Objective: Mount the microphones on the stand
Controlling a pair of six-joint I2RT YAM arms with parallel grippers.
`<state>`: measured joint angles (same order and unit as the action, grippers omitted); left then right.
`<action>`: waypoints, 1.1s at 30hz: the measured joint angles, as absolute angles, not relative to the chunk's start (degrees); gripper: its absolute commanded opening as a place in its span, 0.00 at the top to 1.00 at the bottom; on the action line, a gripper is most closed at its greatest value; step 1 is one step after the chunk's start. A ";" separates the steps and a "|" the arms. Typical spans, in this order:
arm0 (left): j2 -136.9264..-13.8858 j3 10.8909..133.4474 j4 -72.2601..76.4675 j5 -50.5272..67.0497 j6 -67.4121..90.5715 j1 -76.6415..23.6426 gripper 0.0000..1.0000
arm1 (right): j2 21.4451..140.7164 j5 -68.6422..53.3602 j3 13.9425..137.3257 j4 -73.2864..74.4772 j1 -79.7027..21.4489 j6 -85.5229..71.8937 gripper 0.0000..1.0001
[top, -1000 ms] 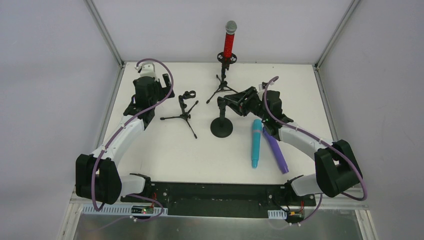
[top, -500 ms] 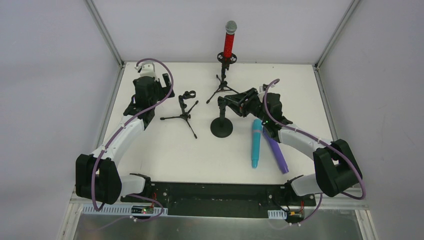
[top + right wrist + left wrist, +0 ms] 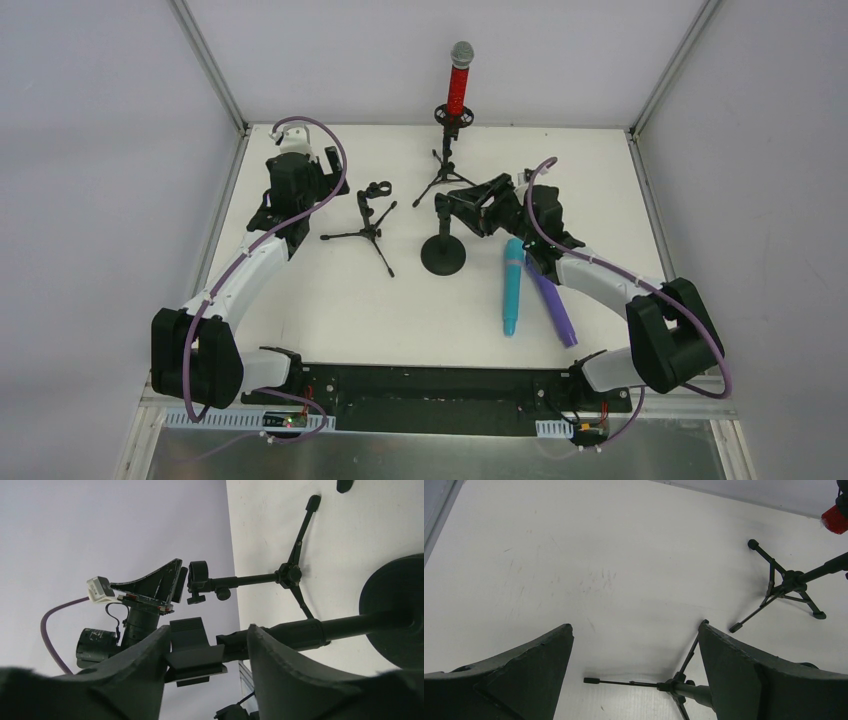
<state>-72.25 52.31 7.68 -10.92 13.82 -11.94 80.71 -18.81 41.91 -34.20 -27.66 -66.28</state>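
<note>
The red microphone (image 3: 460, 78) with a silver mesh head stands upright in the far tripod stand (image 3: 446, 165). The cyan microphone (image 3: 512, 288) with a pink ring and the purple microphone (image 3: 552, 300) lie side by side on the table, right of the round-base stand (image 3: 443, 256). My right gripper (image 3: 478, 206) is opening around that stand's clip (image 3: 196, 650), with one finger (image 3: 145, 660) on each side. My left gripper (image 3: 298, 190) is open and empty, left of a small tripod stand (image 3: 372, 218), which also shows in the left wrist view (image 3: 679, 686).
The small tripod stand has an empty ring clip (image 3: 198, 575) on top. The far tripod's legs (image 3: 791, 580) spread on the table behind it. The white table (image 3: 330, 300) is walled at the back and both sides.
My right gripper has opened wider around the clip of the round-base stand. The left arm and the microphones have not moved.
</note>
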 measured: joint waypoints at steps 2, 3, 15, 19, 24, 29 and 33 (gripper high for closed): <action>-72.25 52.31 7.68 -10.92 13.82 -11.94 0.05 | 80.73 -18.79 41.91 -32.95 -27.70 -66.02 0.25; -72.25 52.31 7.70 -10.92 13.82 -11.94 0.05 | 80.73 -18.81 41.91 -32.42 -27.70 -65.76 0.21; -72.25 52.31 7.70 -10.92 13.82 -11.94 0.05 | 77.82 -18.68 41.87 -28.34 -27.66 -63.94 0.01; -72.25 52.31 7.73 -10.90 13.82 -11.94 0.05 | 75.55 -18.68 41.87 -27.40 -26.83 -63.13 0.01; -72.25 52.31 7.73 -10.90 13.82 -11.94 0.05 | 74.43 -18.63 41.87 -25.39 -25.04 -61.76 0.01; -72.25 52.31 7.73 -10.90 13.82 -11.94 0.05 | 72.88 -18.17 41.89 -20.29 -22.76 -59.51 0.01; -72.25 52.31 7.73 -10.90 13.82 -11.94 0.05 | 70.39 -18.00 41.89 -15.59 -20.67 -56.90 0.01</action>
